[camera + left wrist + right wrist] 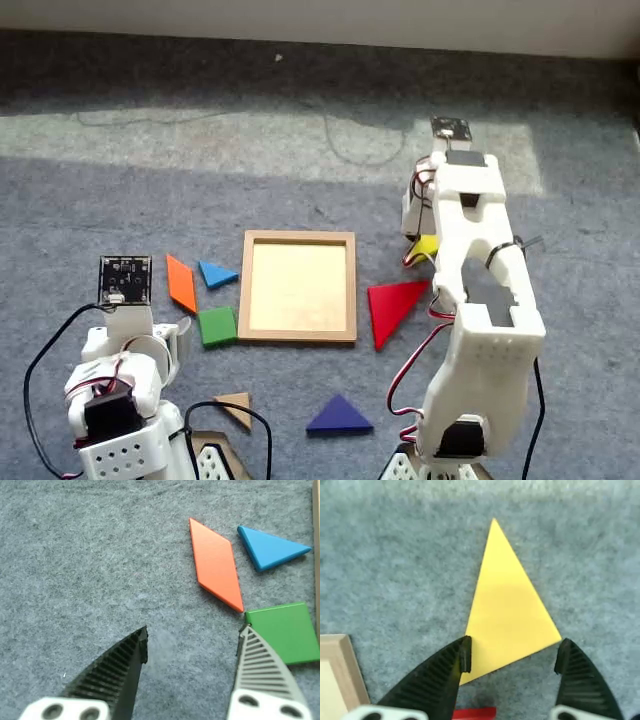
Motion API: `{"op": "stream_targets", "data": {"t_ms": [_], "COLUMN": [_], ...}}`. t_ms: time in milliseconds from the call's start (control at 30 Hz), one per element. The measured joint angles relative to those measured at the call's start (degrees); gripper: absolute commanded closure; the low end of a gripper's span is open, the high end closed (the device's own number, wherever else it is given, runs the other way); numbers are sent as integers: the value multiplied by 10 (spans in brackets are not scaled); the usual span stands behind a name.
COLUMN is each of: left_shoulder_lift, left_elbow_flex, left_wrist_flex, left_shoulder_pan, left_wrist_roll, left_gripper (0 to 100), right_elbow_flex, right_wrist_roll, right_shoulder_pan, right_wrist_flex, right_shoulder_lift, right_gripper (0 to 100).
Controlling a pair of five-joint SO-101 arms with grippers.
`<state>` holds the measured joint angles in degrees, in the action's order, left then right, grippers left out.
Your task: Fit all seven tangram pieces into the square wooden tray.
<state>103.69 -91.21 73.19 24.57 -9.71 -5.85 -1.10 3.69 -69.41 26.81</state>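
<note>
Hovering over the yellow triangle (pixel 507 610) with my right gripper (pixel 515 647) spread wide, I reckon clamping it comes next

One square wooden tray (pixel 299 237). Seven tangram pieces: five triangles, namely a light blue triangle (pixel 216 273), red triangle (pixel 392 306), yellow triangle (pixel 426 245), tan triangle (pixel 236 406) and dark blue triangle (pixel 339 415); one orange parallelogram (pixel 181 283); one green square (pixel 217 326). Two pincers: left pincer (pixel 194 630), right pincer (pixel 515 641).
</note>
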Motion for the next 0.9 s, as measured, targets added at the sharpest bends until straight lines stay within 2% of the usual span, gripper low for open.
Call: {"op": "stream_targets", "data": {"t_ms": [133, 300, 567, 900], "left_shoulder_lift": [0, 0, 0, 0], "left_elbow_flex": [0, 0, 0, 0], "left_wrist_flex": [0, 0, 0, 0], "left_shoulder_pan": [0, 0, 0, 0], "left_wrist_roll": [0, 0, 0, 0], "left_gripper": [709, 709, 709, 709], "right_elbow_flex": [0, -24, -37, -37], "right_wrist_roll": [-6, -6, 11, 81], "right_shoulder_pan": [0, -1, -1, -1], "right_wrist_flex": [0, -2, -2, 8], "right_shoulder_lift": [0, 9, 11, 11], "right_gripper": [716, 632, 631, 631]}}
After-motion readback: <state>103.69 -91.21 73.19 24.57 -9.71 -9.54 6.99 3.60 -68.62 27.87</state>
